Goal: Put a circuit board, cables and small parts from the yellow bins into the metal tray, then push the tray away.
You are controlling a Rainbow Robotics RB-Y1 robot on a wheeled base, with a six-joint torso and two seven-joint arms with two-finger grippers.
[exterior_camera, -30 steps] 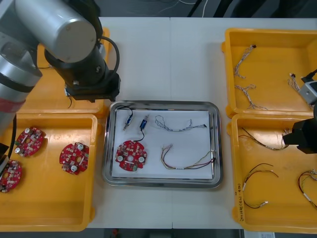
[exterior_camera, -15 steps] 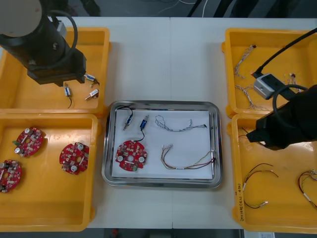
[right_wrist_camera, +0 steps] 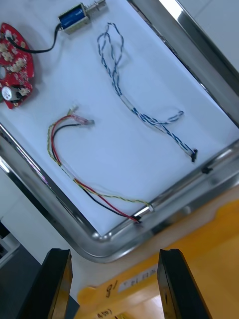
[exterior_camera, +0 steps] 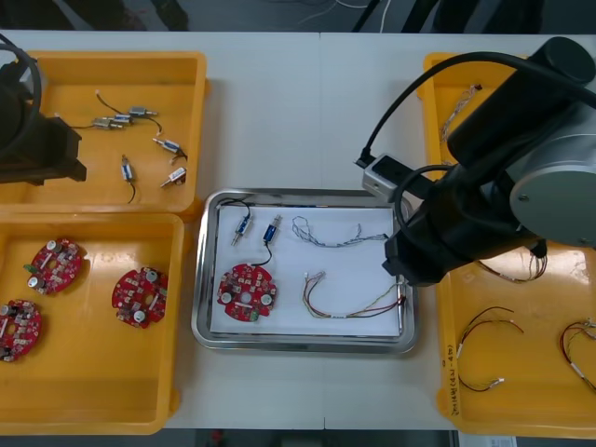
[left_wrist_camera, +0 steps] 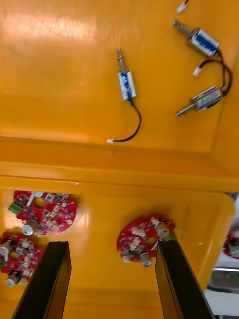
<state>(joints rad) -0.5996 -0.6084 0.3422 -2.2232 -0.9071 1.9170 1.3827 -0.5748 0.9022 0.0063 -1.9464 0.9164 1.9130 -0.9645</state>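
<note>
The metal tray sits mid-table with a white inside. In it lie a round red circuit board, two small metal parts, a blue and white cable and a red and yellow cable. My right arm hangs over the tray's right edge. My right gripper is open and holds nothing, above the tray rim near the red and yellow cable. My left gripper is open over the left bins, above the near part of the far one.
Two yellow bins stand at each side. The far left bin holds several small metal parts, the near left bin three boards. The right bins hold cables. Bare table lies beyond the tray.
My left arm has drawn back from the tray's far left corner to the table's left edge. My right arm has swung in from the right bins to the tray's right edge.
</note>
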